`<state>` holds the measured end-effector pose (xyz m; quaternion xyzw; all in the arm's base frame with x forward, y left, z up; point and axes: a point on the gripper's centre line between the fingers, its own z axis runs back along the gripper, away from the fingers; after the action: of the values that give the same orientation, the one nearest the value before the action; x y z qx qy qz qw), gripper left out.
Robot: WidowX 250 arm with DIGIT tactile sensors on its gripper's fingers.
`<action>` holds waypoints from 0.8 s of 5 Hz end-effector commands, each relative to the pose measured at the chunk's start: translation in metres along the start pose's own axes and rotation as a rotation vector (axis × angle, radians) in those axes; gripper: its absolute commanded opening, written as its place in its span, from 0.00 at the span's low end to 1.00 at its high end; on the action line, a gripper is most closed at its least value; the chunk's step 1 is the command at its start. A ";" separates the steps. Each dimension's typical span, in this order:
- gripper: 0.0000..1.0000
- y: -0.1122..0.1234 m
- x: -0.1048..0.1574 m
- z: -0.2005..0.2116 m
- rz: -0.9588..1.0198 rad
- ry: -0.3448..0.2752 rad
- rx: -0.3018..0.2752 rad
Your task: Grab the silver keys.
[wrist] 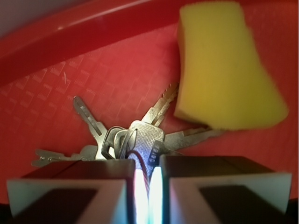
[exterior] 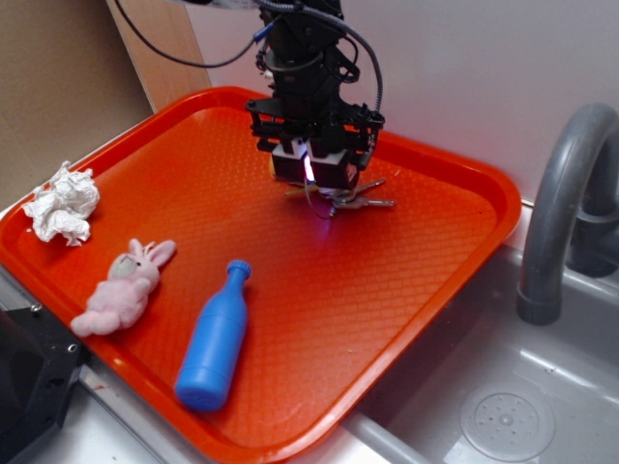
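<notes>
Claw — we see it pinching the silver keys by their ring, just beside the yellow sponge on the orange tray.

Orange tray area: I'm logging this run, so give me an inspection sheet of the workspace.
Surface: orange tray beside a sink.
Job's things: silver keys fanned on the tray, at the gripper.
Clutter: yellow sponge beside the keys; blue bottle lying down; pink bunny; crumpled paper.
Gripper: jaws nearly closed, a thin loop between them.
Cables: black cable on the arm.
Surroundings: grey tap, white wall.
</notes>
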<state>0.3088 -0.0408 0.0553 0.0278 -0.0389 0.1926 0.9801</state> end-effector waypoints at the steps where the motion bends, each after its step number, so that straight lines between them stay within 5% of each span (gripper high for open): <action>1: 0.00 0.055 0.017 0.115 -0.292 -0.038 -0.063; 2: 0.00 0.088 -0.002 0.158 -0.377 -0.080 0.018; 4: 0.00 0.131 -0.042 0.178 -0.402 -0.091 0.072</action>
<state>0.2061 0.0417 0.2209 0.0711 -0.0514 -0.0174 0.9960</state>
